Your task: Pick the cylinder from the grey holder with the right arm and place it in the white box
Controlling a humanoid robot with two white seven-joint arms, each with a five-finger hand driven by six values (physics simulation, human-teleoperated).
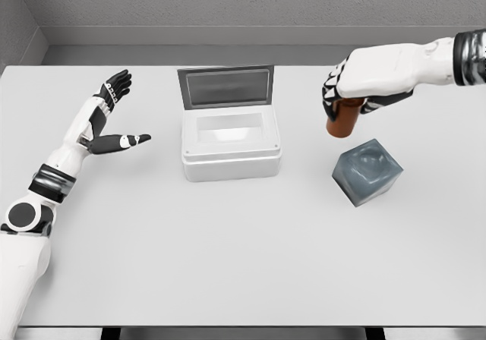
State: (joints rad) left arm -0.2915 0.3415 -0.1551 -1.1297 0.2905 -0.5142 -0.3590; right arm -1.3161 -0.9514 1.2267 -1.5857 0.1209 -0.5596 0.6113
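Observation:
A brown-orange cylinder (342, 118) hangs in the air, gripped from above by my right hand (351, 91), which is shut on it. It is above and to the left of the grey holder (367, 171), a cube with a hollow top that now holds nothing. The white box (230, 141) stands at the table's middle with its lid (225, 86) raised behind it; the cylinder is to the right of the box. My left hand (115, 112) rests open at the left, fingers spread, holding nothing.
The white table (228, 264) reaches to a grey wall at the back. Its front edge runs along the bottom of the view.

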